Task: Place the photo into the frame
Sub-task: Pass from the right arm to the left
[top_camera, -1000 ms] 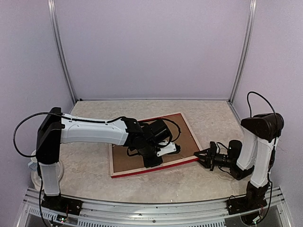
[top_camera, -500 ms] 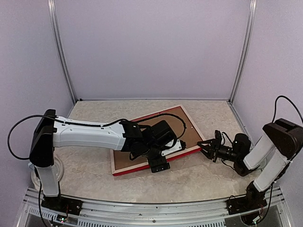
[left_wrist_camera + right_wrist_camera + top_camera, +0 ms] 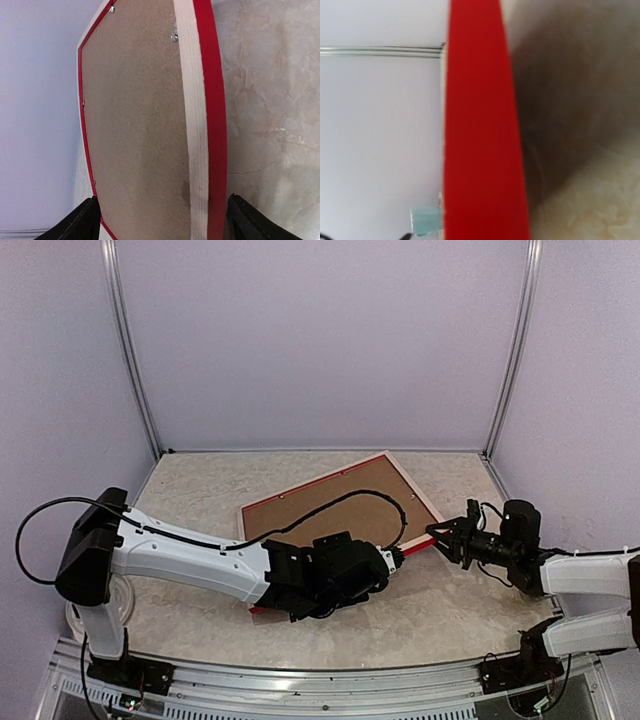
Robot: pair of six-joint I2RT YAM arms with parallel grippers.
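The frame (image 3: 414, 486) is tilted with its back up, showing the brown backing board (image 3: 330, 505) inside the pale wood bars. The photo is hidden. My left gripper (image 3: 392, 557) is open around the frame's near red edge. In the left wrist view the pale bar and red edge (image 3: 207, 125) run between my two black fingertips (image 3: 242, 220), with the backing board (image 3: 135, 125) beside them. My right gripper (image 3: 437, 538) is shut on the frame's right corner. The right wrist view shows only the blurred red bar (image 3: 480, 125); my fingers are hidden there.
The marble tabletop (image 3: 460, 610) runs around the frame. Purple walls and two aluminium posts (image 3: 505, 350) close the back. A metal rail (image 3: 300, 685) lines the near edge. A bit of pale blue tape (image 3: 425, 220) sticks out by the red bar.
The frame has gone from lying flat to tilted and has shifted back and right. My right arm stretched low and carried its corner up. My left wrist swung to the frame's near edge.
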